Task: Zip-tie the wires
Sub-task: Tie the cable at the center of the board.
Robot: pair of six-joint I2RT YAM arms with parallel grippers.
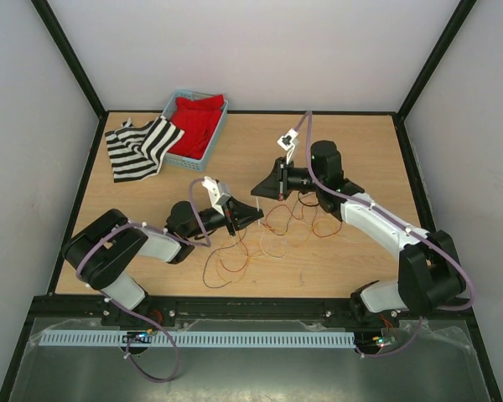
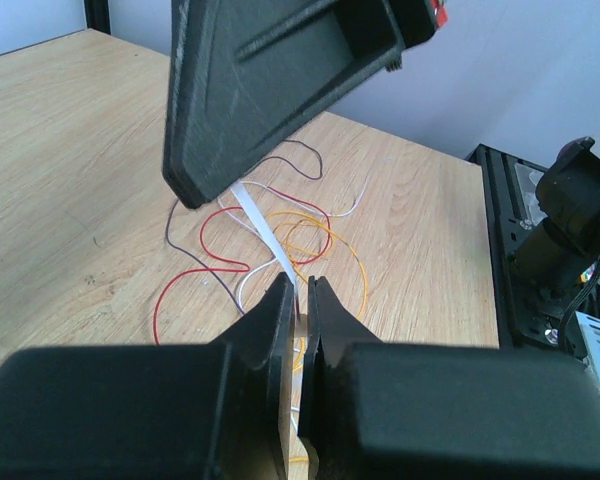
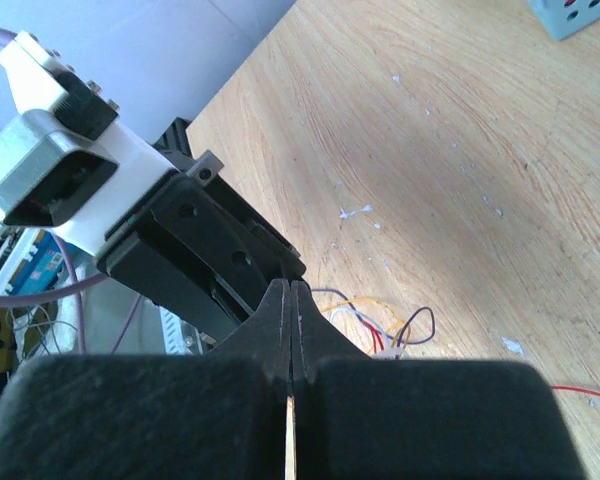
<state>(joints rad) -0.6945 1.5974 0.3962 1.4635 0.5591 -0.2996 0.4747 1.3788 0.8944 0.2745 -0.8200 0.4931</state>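
**Strip [image 2: 265, 232] clamped at both ends**

We see the left claw [image 2: 302, 300] and right claw [image 3: 291, 300] each closed tight on the pale plastic strip. The wires [image 1: 281, 224] lie looped on the table [image 1: 360, 159] beneath them. The blue basket [image 1: 187, 162] at the far left holds red cloth [image 1: 197, 121]. Striped cloth [image 1: 138, 151] lies just beside it.

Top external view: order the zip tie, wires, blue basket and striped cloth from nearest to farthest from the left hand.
1. zip tie, gripped in the left hand.
2. wires, on the table right beside it.
3. blue basket, far side, leftward.
4. striped cloth, far left corner.
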